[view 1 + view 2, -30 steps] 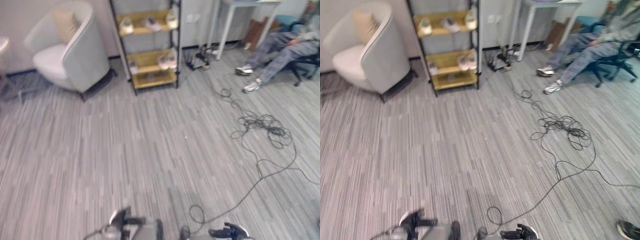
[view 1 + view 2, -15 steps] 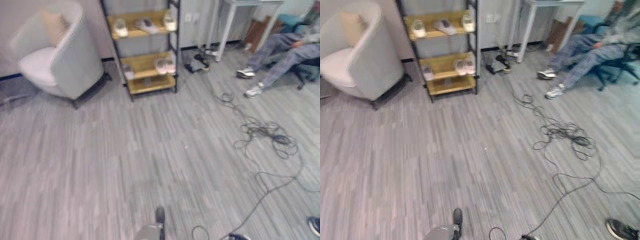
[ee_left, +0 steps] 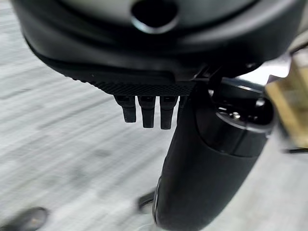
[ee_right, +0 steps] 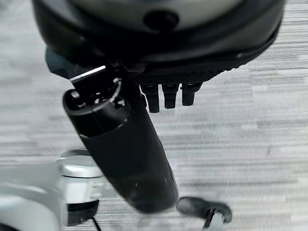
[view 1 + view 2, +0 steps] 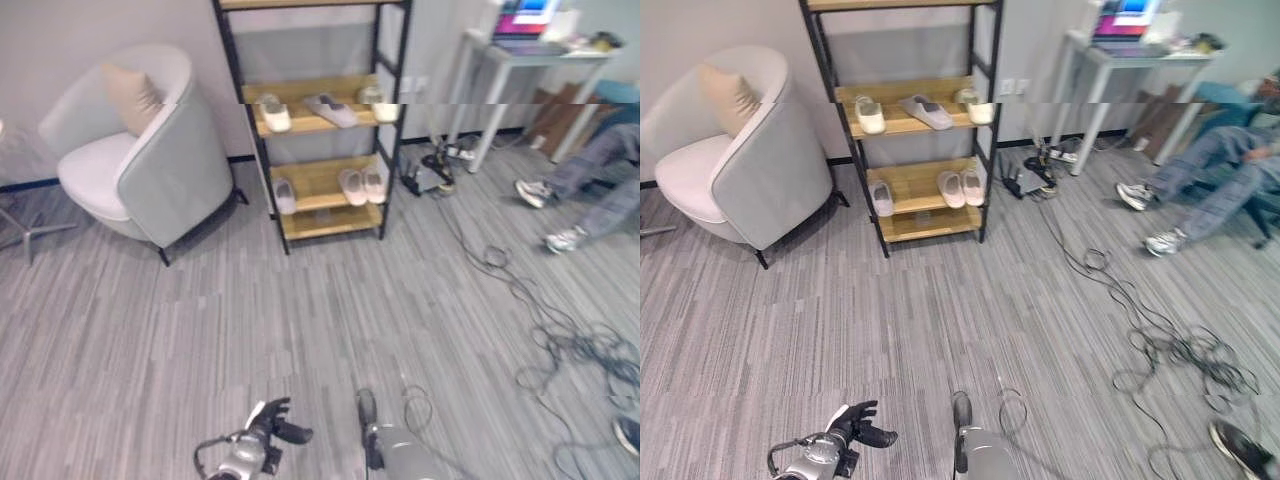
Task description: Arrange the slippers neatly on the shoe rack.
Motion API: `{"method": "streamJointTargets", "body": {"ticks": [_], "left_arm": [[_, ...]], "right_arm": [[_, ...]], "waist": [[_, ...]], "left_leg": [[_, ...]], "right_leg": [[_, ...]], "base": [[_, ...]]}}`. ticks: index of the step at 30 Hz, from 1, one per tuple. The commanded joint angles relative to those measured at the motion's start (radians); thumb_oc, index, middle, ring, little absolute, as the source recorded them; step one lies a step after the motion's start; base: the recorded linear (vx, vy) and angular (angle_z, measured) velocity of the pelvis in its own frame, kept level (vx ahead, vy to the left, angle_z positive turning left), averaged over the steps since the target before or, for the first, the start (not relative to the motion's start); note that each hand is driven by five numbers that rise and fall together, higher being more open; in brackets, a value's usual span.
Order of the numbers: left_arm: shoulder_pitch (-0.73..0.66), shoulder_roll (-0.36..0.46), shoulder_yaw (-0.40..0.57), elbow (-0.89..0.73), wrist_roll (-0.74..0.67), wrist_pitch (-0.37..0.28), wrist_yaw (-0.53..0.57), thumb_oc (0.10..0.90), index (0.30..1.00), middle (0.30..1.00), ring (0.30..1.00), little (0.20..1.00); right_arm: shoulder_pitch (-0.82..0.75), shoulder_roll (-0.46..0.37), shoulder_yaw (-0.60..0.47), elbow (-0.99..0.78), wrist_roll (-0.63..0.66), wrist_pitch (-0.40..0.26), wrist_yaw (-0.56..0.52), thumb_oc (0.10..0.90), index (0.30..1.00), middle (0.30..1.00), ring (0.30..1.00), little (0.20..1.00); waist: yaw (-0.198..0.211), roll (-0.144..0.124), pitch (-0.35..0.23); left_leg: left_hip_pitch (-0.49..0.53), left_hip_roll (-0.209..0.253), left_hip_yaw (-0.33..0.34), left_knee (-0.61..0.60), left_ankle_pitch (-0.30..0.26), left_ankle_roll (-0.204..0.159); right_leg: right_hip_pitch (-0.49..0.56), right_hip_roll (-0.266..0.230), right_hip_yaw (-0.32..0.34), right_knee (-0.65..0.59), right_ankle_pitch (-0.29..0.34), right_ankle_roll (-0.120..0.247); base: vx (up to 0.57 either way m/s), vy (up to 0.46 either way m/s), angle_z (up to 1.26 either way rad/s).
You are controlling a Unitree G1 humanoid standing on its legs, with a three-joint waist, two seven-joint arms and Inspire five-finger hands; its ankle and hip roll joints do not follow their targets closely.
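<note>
The black-framed shoe rack (image 5: 985,120) with wooden shelves stands against the far wall. Its upper shelf holds a white slipper (image 5: 869,114), a grey slipper (image 5: 927,110) and another pale slipper (image 5: 975,105). On the lower shelf lie a single slipper (image 5: 881,197) and a pair (image 5: 960,187) side by side. My left hand (image 5: 270,431) hangs low over the carpet, far from the rack, open and empty. My right hand (image 5: 366,415) is beside it, fingers (image 4: 166,96) straight, also holding nothing.
A pale armchair (image 5: 150,160) with a cushion stands left of the rack. A white desk (image 5: 1120,60) with a laptop is right of it. A seated person's legs (image 5: 1200,190) and loose cables (image 5: 1160,340) occupy the right side of the floor.
The whole picture has shifted, so the camera has moved; the rack now shows nearer and lower, its top still cut off. The slippers on it stay put. My left hand has come back into view.
</note>
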Motion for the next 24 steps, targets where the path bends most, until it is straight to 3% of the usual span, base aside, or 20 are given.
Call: {"method": "streamJointTargets", "body": {"ticks": [1, 2, 3, 4, 6, 7, 8, 9, 10, 12, 13, 17, 19, 21, 22, 23, 24], "left_arm": [[0.016, 0.049, 0.042, 0.001, 0.061, -0.003, 0.008, 0.8, 0.9, 0.9, 0.9, 0.9], [0.017, 0.054, 0.044, -0.002, 0.062, 0.0, 0.012, 0.8, 0.9, 0.9, 0.9, 0.9], [0.018, 0.068, 0.046, -0.026, 0.06, 0.007, 0.021, 0.8, 0.9, 0.9, 0.9, 0.9], [0.014, 0.075, 0.04, -0.034, 0.056, 0.008, 0.03, 0.8, 0.9, 0.9, 0.9, 0.9], [0.009, 0.077, 0.035, -0.044, 0.054, 0.004, 0.036, 0.8, 0.9, 0.9, 0.9, 0.9], [0.009, 0.076, 0.034, -0.064, 0.037, -0.003, 0.043, 0.8, 0.9, 0.9, 0.9, 0.9], [0.009, 0.076, 0.034, -0.064, 0.037, -0.003, 0.043, 0.8, 0.9, 0.9, 0.9, 0.9], [0.016, 0.073, 0.034, -0.071, 0.033, -0.013, 0.051, 0.8, 0.9, 0.9, 0.9, 0.9], [0.016, 0.07, 0.03, -0.071, 0.032, -0.017, 0.055, 0.8, 0.9, 0.9, 0.9, 0.9], [0.011, 0.066, 0.011, -0.078, 0.037, -0.025, 0.063, 0.8, 0.9, 0.9, 0.9, 0.9], [0.008, 0.061, -0.004, -0.077, 0.048, -0.024, 0.067, 0.8, 0.9, 0.9, 0.9, 0.9], [0.015, 0.053, -0.015, -0.057, 0.077, -0.018, 0.068, 0.8, 0.9, 0.9, 0.9, 0.9], [0.029, 0.049, -0.017, -0.044, 0.099, -0.017, 0.07, 0.8, 0.9, 0.9, 0.9, 0.9], [0.035, 0.048, -0.024, -0.018, 0.129, -0.013, 0.076, 0.8, 0.9, 0.9, 0.9, 0.9], [0.033, 0.052, -0.025, -0.011, 0.145, -0.007, 0.075, 0.8, 0.9, 0.9, 0.9, 0.9], [0.033, 0.052, -0.026, -0.011, 0.145, -0.007, 0.075, 0.8, 0.9, 0.9, 0.9, 0.9], [0.026, 0.063, -0.023, -0.023, 0.14, -0.006, 0.081, 0.8, 0.9, 0.9, 0.9, 0.9]], "right_arm": [[-0.078, -0.033, 0.005, -0.015, -0.029, -0.023, -0.008, 0.8, 0.9, 0.9, 0.9, 0.9], [-0.084, -0.035, 0.0, -0.016, -0.016, -0.026, -0.011, 0.8, 0.9, 0.9, 0.9, 0.9], [-0.096, -0.045, -0.001, -0.023, 0.012, -0.028, -0.022, 0.8, 0.9, 0.9, 0.9, 0.9], [-0.105, -0.057, -0.001, -0.027, 0.021, -0.029, -0.032, 0.8, 0.9, 0.9, 0.9, 0.9], [-0.118, -0.065, -0.001, -0.032, 0.027, -0.031, -0.039, 0.8, 0.9, 0.9, 0.9, 0.9], [-0.126, -0.073, -0.007, -0.04, 0.038, -0.039, -0.053, 0.8, 0.9, 0.9, 0.9, 0.9], [-0.126, -0.073, -0.007, -0.04, 0.038, -0.039, -0.053, 0.8, 0.9, 0.9, 0.9, 0.9], [-0.13, -0.081, -0.022, -0.052, 0.056, -0.052, -0.06, 0.8, 0.9, 0.9, 0.9, 0.9], [-0.133, -0.081, -0.024, -0.059, 0.061, -0.058, -0.064, 0.8, 0.9, 0.9, 0.9, 0.9], [-0.138, -0.078, -0.016, -0.075, 0.059, -0.069, -0.076, 0.8, 0.9, 0.9, 0.9, 0.9], [-0.138, -0.075, -0.011, -0.081, 0.054, -0.072, -0.08, 0.8, 0.9, 0.9, 0.9, 0.9], [-0.137, -0.058, 0.002, -0.092, 0.033, -0.075, -0.084, 0.8, 0.9, 0.9, 0.9, 0.9], [-0.128, -0.041, 0.001, -0.088, 0.019, -0.073, -0.086, 0.8, 0.9, 0.9, 0.9, 0.9], [-0.121, -0.016, -0.005, -0.084, 0.025, -0.071, -0.081, 0.8, 0.9, 0.9, 0.9, 0.9], [-0.114, -0.003, -0.012, -0.078, 0.036, -0.068, -0.069, 0.8, 0.9, 0.9, 0.9, 0.9], [-0.114, -0.003, -0.012, -0.079, 0.036, -0.068, -0.069, 0.8, 0.9, 0.9, 0.9, 0.9], [-0.12, 0.0, -0.006, -0.086, 0.032, -0.065, -0.064, 0.8, 0.9, 0.9, 0.9, 0.9]], "waist": [[0.001, -0.038, 0.036], [0.001, -0.044, 0.044], [0.02, -0.08, 0.067], [0.038, -0.099, 0.079], [0.052, -0.101, 0.088], [0.075, -0.098, 0.091], [0.074, -0.101, 0.089], [0.091, -0.091, 0.083], [0.101, -0.088, 0.08], [0.126, -0.068, 0.076], [0.136, -0.064, 0.072], [0.147, -0.06, 0.059], [0.141, -0.058, 0.035], [0.135, -0.072, 0.012], [0.128, -0.078, 0.005], [0.13, -0.079, 0.004], [0.113, -0.069, 0.025]], "left_leg": [[-0.145, 0.085, -0.001, 0.171, 0.136, -0.014], [-0.233, 0.121, 0.044, 0.342, 0.234, -0.041], [-0.378, 0.194, 0.135, 0.596, 0.295, -0.011], [-0.432, 0.204, 0.154, 0.668, 0.285, -0.002], [-0.492, 0.215, 0.169, 0.688, 0.262, 0.008], [-0.539, 0.213, 0.198, 0.574, 0.229, 0.011], [-0.539, 0.21, 0.199, 0.569, 0.232, 0.011], [-0.542, 0.204, 0.226, 0.353, 0.218, 0.008], [-0.548, 0.196, 0.222, 0.222, 0.222, 0.005], [-0.551, 0.181, 0.159, -0.036, 0.33, -0.021], [-0.574, 0.173, 0.136, -0.106, 0.352, -0.029], [-0.559, 0.147, 0.119, -0.201, 0.374, -0.032], [-0.557, 0.137, 0.12, -0.152, 0.378, -0.02], [-0.562, 0.114, 0.13, -0.094, 0.339, 0.001], [-0.537, 0.098, 0.15, -0.071, 0.292, 0.03], [-0.539, 0.097, 0.152, -0.07, 0.291, 0.03], [-0.491, 0.083, 0.179, -0.063, 0.255, 0.065]], "right_leg": [[0.141, -0.06, 0.051, -0.065, -0.11, 0.168], [0.175, -0.062, 0.041, -0.065, -0.132, 0.145], [0.242, -0.061, 0.022, -0.071, -0.178, 0.08], [0.275, -0.064, 0.019, -0.074, -0.202, 0.065], [0.299, -0.058, 0.009, -0.064, -0.223, 0.058], [0.355, -0.059, -0.005, -0.055, -0.268, 0.062], [0.354, -0.062, -0.005, -0.056, -0.266, 0.062], [0.405, -0.063, -0.01, -0.066, -0.297, 0.082], [0.432, -0.063, -0.008, -0.077, -0.311, 0.094], [0.488, -0.044, 0.008, -0.099, -0.334, 0.107], [0.517, -0.038, 0.019, -0.112, -0.343, 0.111], [0.58, -0.045, 0.063, -0.127, -0.369, 0.128], [0.595, -0.066, 0.072, -0.116, -0.377, 0.143], [0.588, -0.101, 0.093, -0.068, -0.365, 0.173], [0.534, -0.137, 0.104, 0.057, -0.296, 0.21], [0.531, -0.138, 0.106, 0.061, -0.298, 0.211], [0.421, -0.178, 0.106, 0.271, -0.126, 0.241]], "base": [[0.26, -0.219, 0.01], [0.42, -0.51, 0.31], [0.37, -0.532, 0.34], [0.39, -0.491, 0.33], [0.32, -0.156, 0.05], [0.3, -0.045, 0.01], [0.62, 0.005, 0.06], [0.48, 0.086, 0.03], [0.65, 0.134, -0.01], [0.51, 0.128, -0.05], [0.35, 0.08, -0.15], [0.39, 0.162, -0.37], [0.33, 0.198, -0.81], [0.43, 0.319, -0.26], [0.32, 0.263, 0.04], [0.29, 0.357, -0.14], [0.17, 0.279, -0.39]]}}
